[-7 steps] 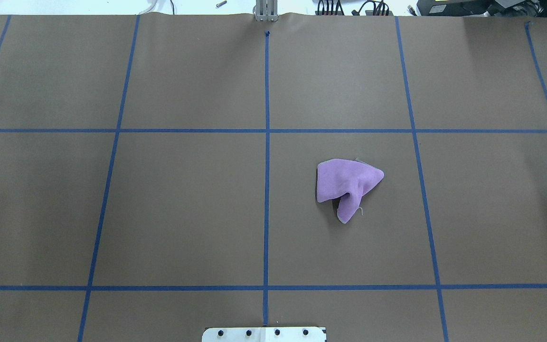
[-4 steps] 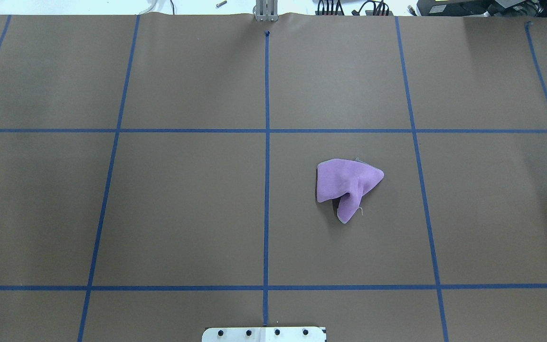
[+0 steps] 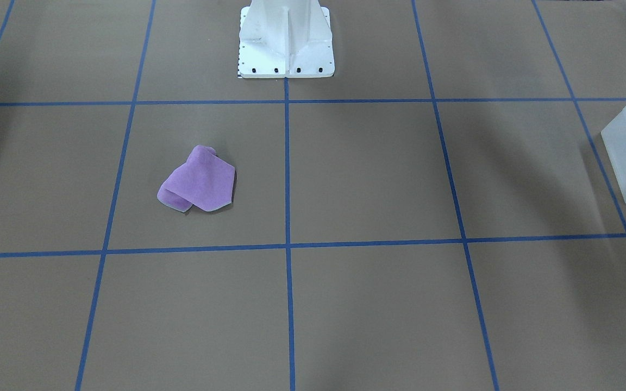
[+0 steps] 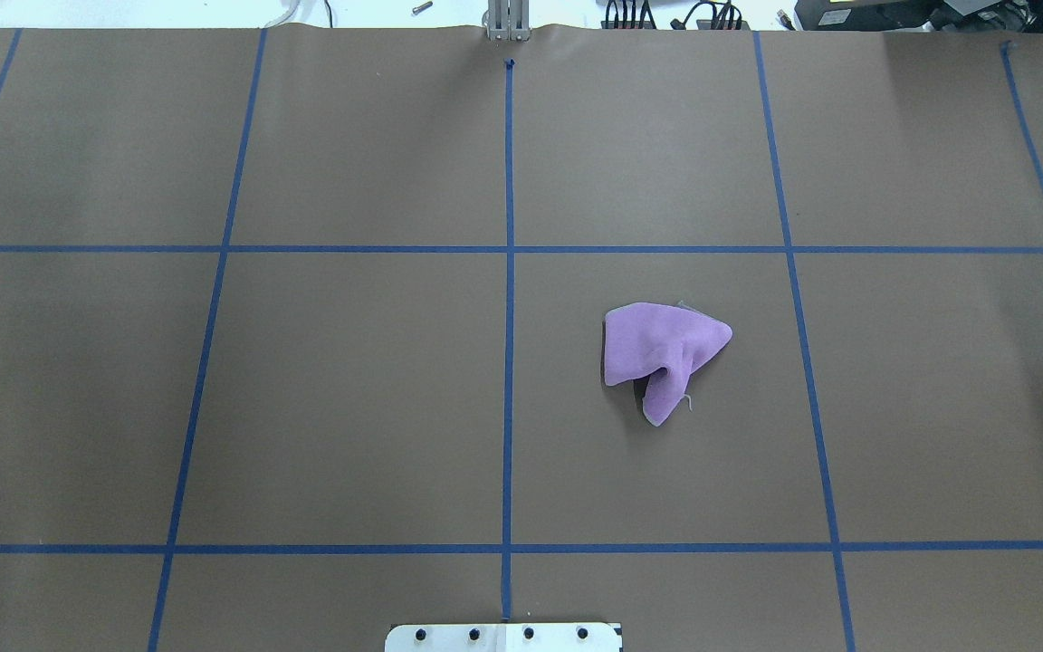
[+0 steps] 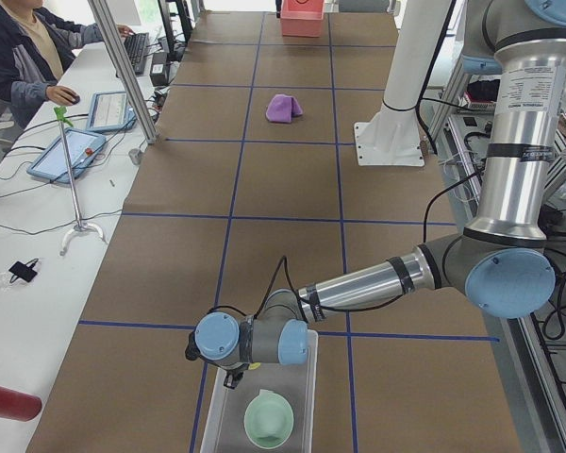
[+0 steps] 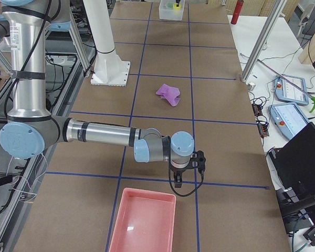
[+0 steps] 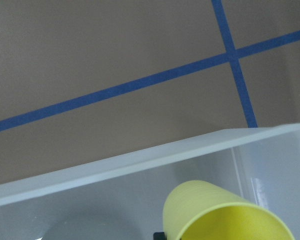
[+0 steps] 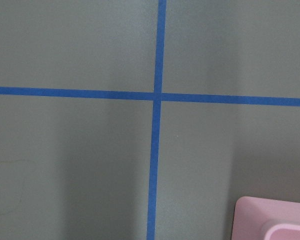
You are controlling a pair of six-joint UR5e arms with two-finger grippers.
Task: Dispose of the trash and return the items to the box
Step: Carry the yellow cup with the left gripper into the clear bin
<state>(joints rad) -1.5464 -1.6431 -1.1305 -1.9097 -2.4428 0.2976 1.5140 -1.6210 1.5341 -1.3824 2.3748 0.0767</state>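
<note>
The yellow cup (image 7: 222, 215) hangs tilted just inside the translucent white box (image 7: 140, 162), close under the left wrist camera. My left gripper (image 5: 232, 379) is over that box; a dark fingertip (image 7: 159, 235) sits against the cup's wall, so it appears shut on the cup. The mint-green bowl (image 5: 269, 420) sits in the same box (image 5: 307, 377). The box also shows at the right edge of the front-facing view (image 3: 625, 163). My right gripper (image 6: 191, 168) hovers over the table near a pink bin (image 6: 142, 220); it is open.
A crumpled purple cloth (image 4: 662, 353) lies right of the table's centre line in the top view, left of it in the front-facing view (image 3: 196, 179). A white post stands at the table's edge, midway along it. An operator (image 5: 24, 57) sits at a side desk with tablets.
</note>
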